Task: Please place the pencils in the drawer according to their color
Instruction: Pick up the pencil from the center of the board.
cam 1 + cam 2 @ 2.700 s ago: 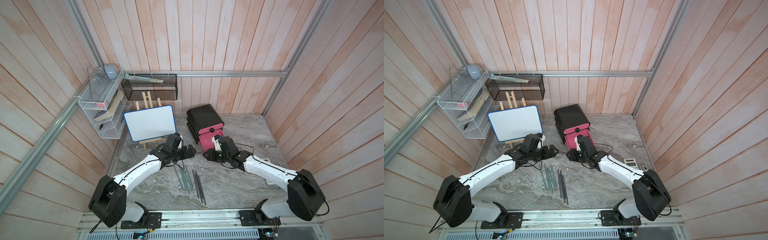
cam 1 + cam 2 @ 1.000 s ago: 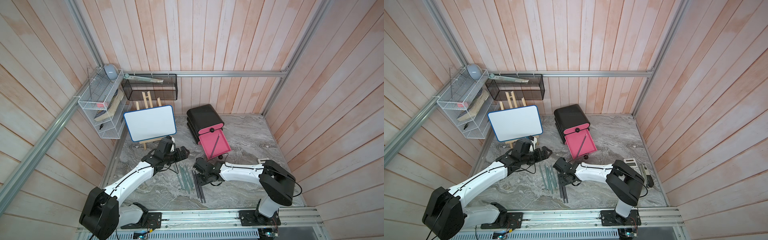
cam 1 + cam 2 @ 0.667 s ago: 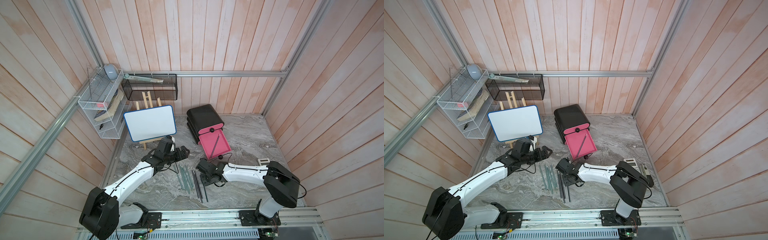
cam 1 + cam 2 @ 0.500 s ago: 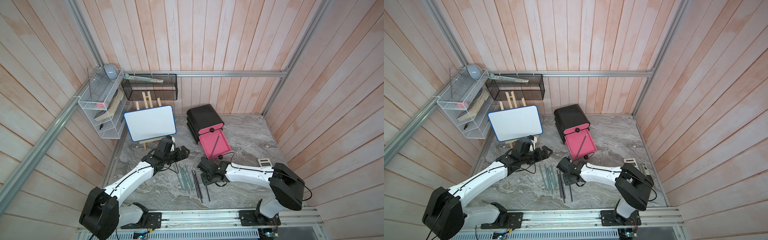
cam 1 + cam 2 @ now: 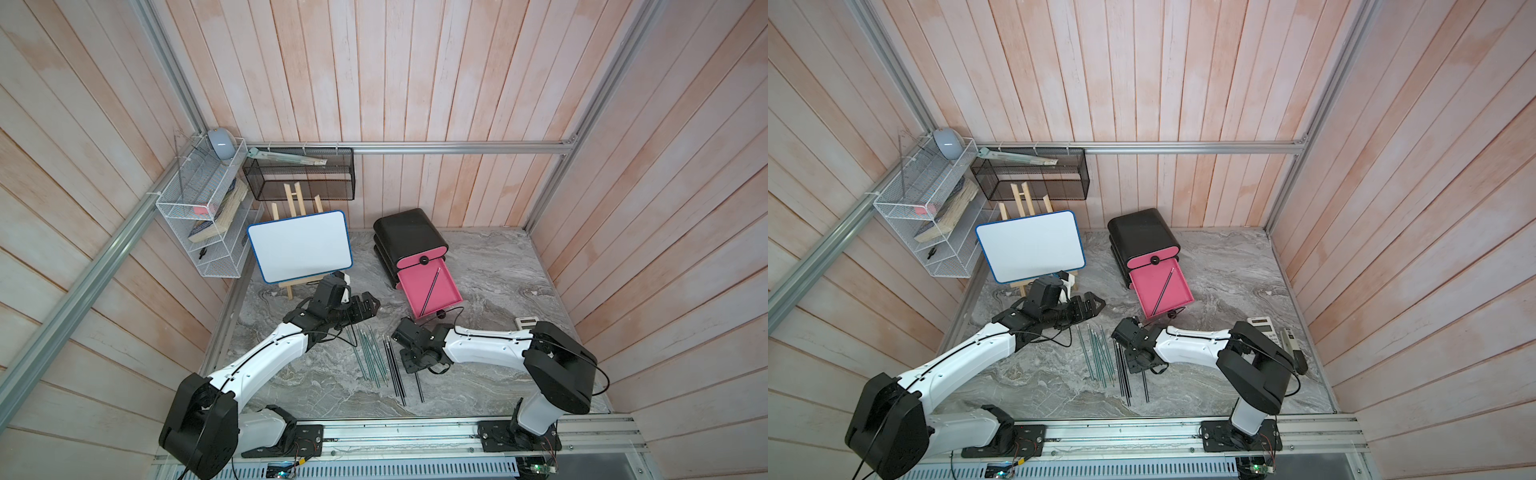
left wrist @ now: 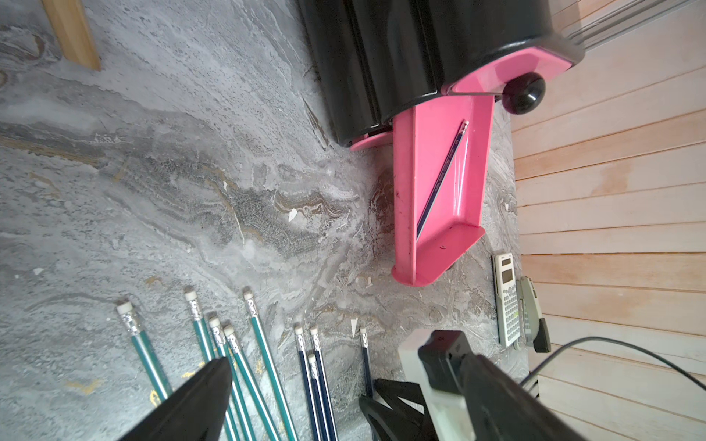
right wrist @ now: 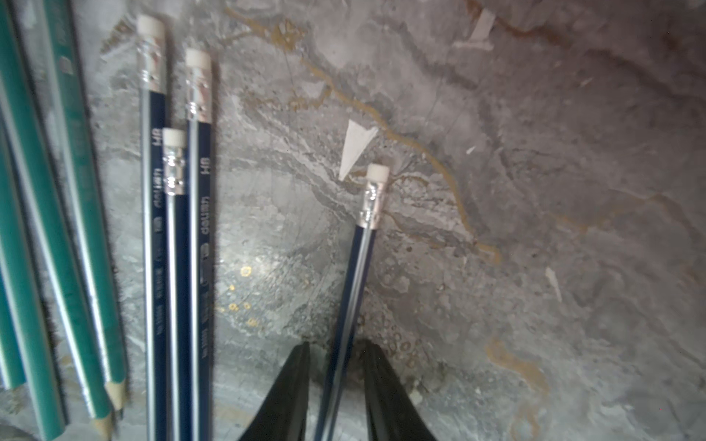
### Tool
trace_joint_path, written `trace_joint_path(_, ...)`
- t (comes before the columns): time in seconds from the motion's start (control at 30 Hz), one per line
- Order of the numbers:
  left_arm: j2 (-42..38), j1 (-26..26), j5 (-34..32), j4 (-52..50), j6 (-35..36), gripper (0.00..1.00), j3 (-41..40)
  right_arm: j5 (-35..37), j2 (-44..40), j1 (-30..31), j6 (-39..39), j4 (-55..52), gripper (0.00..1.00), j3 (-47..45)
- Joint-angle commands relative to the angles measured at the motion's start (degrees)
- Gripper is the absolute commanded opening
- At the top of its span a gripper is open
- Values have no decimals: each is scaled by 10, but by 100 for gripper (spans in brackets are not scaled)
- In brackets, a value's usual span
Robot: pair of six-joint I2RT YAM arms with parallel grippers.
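Right tool: the right tool (image 7: 334, 349) is seen low over the tabletop (image 5: 498, 282), in the near middle. Its jaws are set partly apart on either side of a single dark pencil (image 7: 363, 244). A sliver of gap is seen on each side, so no squeeze is shown.
Single dark pencil: it is laid flat on the marbled surface with its eraser end pointed away from the robot. It is kept a little apart from the other pencils.
Dark group: three dark pencils (image 7: 175, 229) are laid side by side and touching, near the single one on the robot's left of it.
Teal group: five teal pencils (image 6: 263, 343) are counted in the left wrist view. They are spread loosely further to the robot's left, erasers also pointed away.
Left tool: the left tool (image 5: 370, 306) is held above the tabletop just beyond the teal group. Its jaws are spread wide and nothing is held between them.
Calculator: a calculator (image 5: 525, 322) is laid flat near the right edge, close to the right arm.
Pulled-out tray: the pink tray (image 5: 415, 291) under the top one is drawn fully forward. One dark pencil (image 6: 444, 172) is laid slantwise inside it.
Drawer cabinet: the black drawer cabinet (image 5: 409, 237) is stood toward the back of the tabletop, its top tray closed.
Whiteboard: a whiteboard (image 5: 301, 245) is propped on a wooden easel at the far left.
Wall racks: a white wire shelf (image 5: 199, 216) and a black mesh basket (image 5: 299, 178) are hung on the walls behind.
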Motion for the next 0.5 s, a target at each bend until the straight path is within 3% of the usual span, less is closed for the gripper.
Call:
trace_joint_path(0.0,2,4,6,9,2,100,-2,-8,12,-4,5,9,29,-18)
trace_joint_path(0.1,4,4,7,10,2,100,-2,-11,19,-4,2,11,22,-24)
trace_joint_path(0.23,5,4,10,11,0,99,-3,-17,26,-4,2,16,1,-31)
trace_joint_path(0.47,12,0,18,12,2,100,-3,-18,3,-4,3,17,0,-39)
